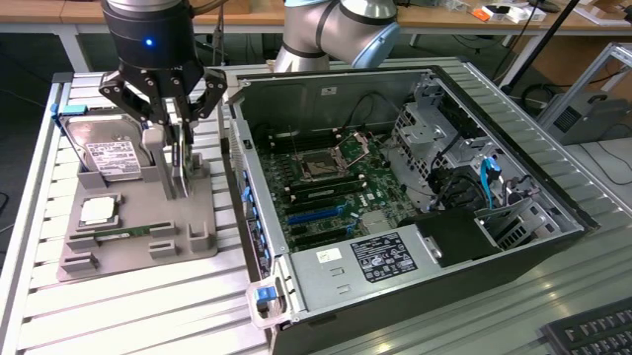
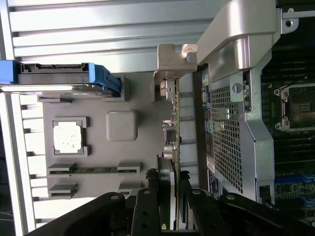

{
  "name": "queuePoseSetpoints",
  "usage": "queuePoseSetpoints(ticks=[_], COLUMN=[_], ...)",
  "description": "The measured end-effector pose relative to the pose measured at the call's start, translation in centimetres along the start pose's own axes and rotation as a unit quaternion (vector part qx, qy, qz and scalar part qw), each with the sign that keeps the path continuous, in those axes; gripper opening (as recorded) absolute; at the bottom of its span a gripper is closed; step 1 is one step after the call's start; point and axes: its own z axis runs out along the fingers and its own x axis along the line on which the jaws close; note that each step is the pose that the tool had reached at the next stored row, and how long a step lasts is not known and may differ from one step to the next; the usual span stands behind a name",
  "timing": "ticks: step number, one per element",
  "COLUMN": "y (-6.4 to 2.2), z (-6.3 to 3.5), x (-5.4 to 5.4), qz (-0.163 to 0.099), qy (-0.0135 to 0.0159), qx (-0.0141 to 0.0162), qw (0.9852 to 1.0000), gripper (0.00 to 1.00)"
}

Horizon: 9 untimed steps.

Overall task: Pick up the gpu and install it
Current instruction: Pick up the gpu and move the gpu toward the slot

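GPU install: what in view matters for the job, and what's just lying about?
Job:
gpu
gripper, closed on it
open PC case

Lying about:
hard drive
CPU
RAM stick
keyboard

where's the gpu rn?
In the exterior view's left half, the gpu stands on edge at the grey tray, gripped by the pincer, between the hard drive and the open PC case.
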Motion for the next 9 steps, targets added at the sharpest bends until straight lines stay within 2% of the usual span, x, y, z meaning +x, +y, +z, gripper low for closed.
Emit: queuePoseSetpoints(ticks=[9], y=[0.0], z=[-0.22], x=[-0.01], qz=[0.0], qy=[0.0], qx=[0.0], qw=[1.0], gripper=[0.27])
